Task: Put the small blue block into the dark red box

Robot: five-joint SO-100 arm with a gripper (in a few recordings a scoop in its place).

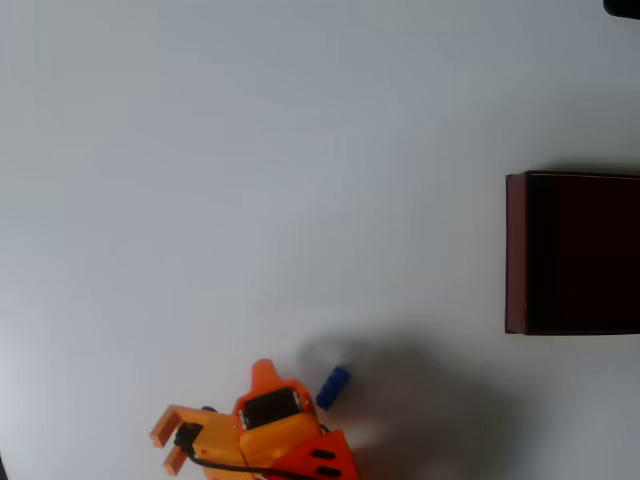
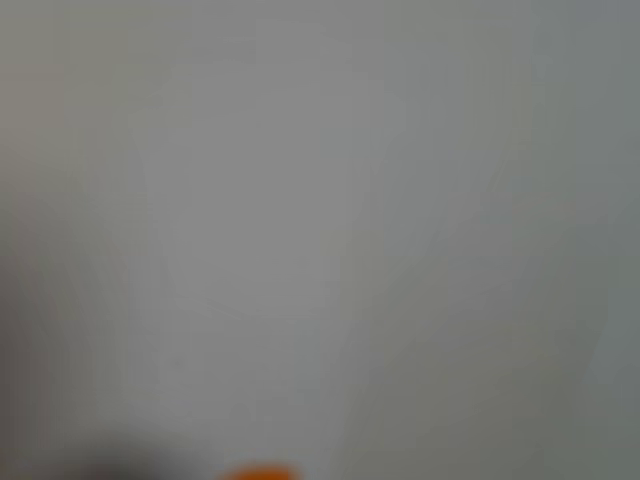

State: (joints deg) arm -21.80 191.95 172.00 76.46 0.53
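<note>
White table [image 1: 250,180] overhead — small blue block [image 1: 333,387] beside orange arm [image 1: 270,430].

Table [image 1: 250,180]: pale grey-white, smooth, matt, no grain or weave showing, only soft shadow near the arm. Gripper [image 1: 172,440]: bright orange moulded plastic, slightly satin, with hard edges; a black block set into the arm's top looks like dull plastic, and a thin black cable runs along its underside. Small blue block [image 1: 333,386]: saturated blue plastic, a faint sheen on its upper face; studs too blurred to make out. Dark red box [image 1: 516,250]: maroon wall, matt, material hard to tell; interior near-black and flat, no reflections. In the wrist view, the table [image 2: 320,200] reads as a featureless soft grey, out of focus.
</note>
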